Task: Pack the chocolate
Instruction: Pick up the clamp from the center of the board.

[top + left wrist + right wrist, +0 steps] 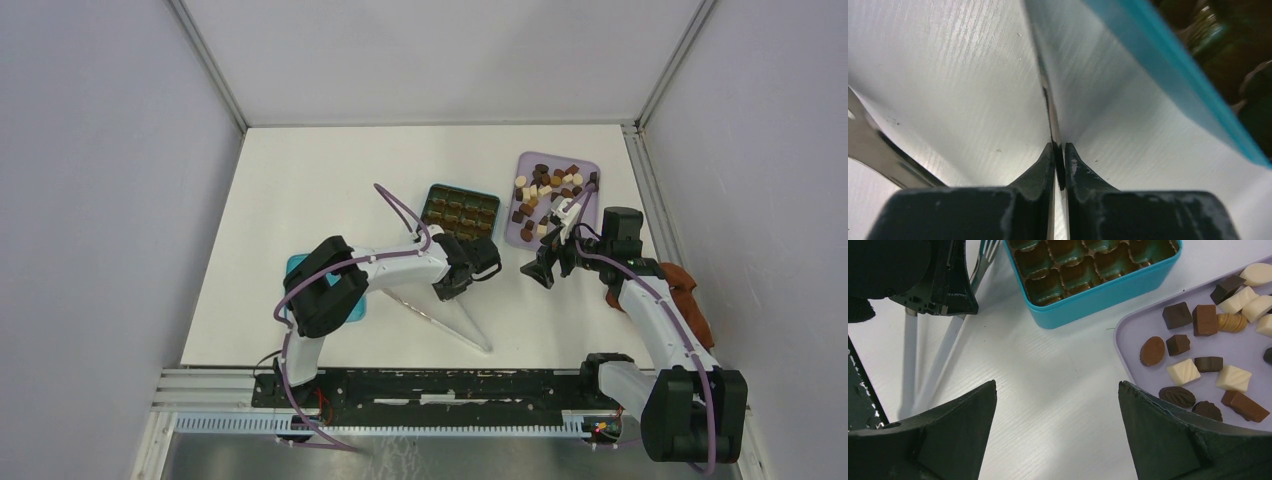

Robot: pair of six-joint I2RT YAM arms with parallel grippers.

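Observation:
The chocolate, many dark, mid-brown and cream pieces, lies on a lilac tray at the back right; it also shows in the right wrist view. The teal box with its brown compartment insert stands left of the tray, and its wall shows in the right wrist view. My left gripper is just in front of the box and shut on one thin arm of the metal tongs. My right gripper is open and empty over bare table in front of the tray.
The tongs stretch from the left gripper toward the near edge. A teal lid lies under the left arm. A reddish-brown cloth lies at the right by the right arm.

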